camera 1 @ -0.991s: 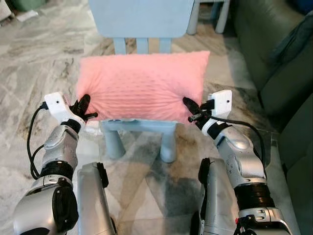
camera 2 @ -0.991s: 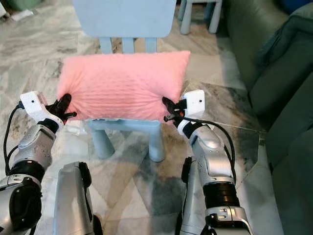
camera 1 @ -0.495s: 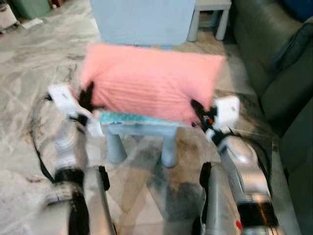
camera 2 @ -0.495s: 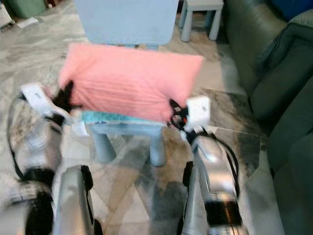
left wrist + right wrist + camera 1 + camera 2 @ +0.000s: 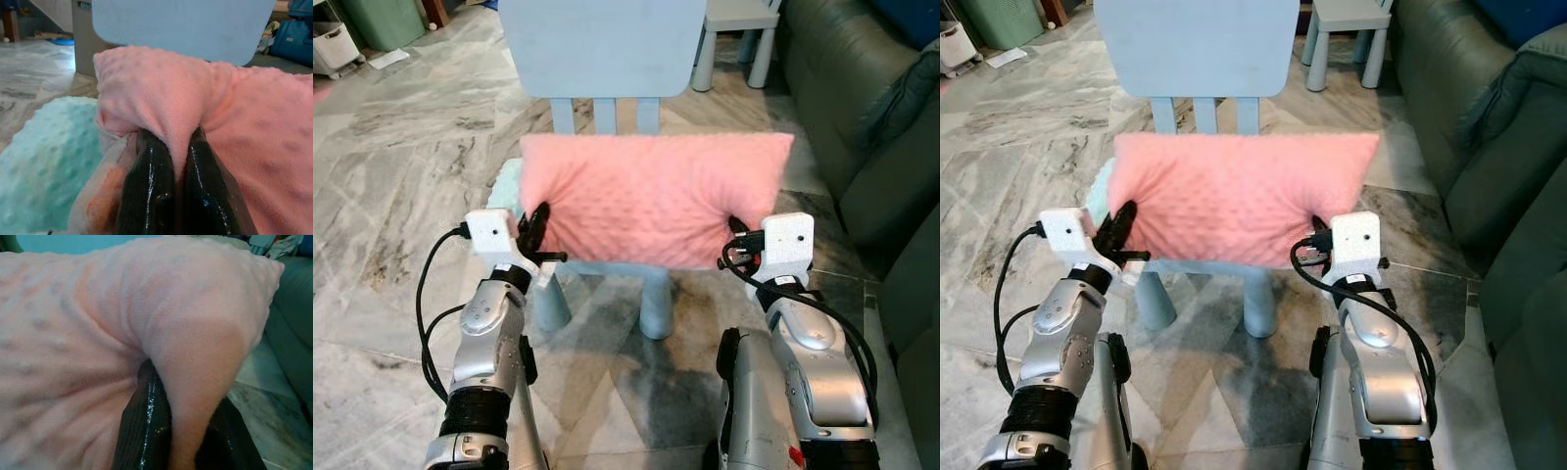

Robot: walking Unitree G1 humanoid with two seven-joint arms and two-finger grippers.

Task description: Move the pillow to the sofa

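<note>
Pink pillow (image 5: pixel 656 196) held up in front of a pale blue child's chair (image 5: pixel 598 49), pinched at its two lower corners: left gripper (image 5: pixel 536 227) clamped on one fold, right gripper (image 5: pixel 736 245) clamped on the other. Mint cushion (image 5: pixel 44 161) on the chair seat beneath. Grey-veined marble floor (image 5: pixel 382 196) all round. Dark green sofa (image 5: pixel 862 108) along the right, small blue stool (image 5: pixel 736 29) behind, green bin (image 5: pixel 377 20) at far left.

The pink pillow (image 5: pixel 656 196) has been lifted off the seat of the light blue chair (image 5: pixel 597 44), where it lay a second ago, and now hangs in front of the chair's back slats. The left gripper (image 5: pixel 536 227) and right gripper (image 5: pixel 736 245) have moved sideways with it, uncovering a teal cushion (image 5: pixel 44 161) on the seat.
</note>
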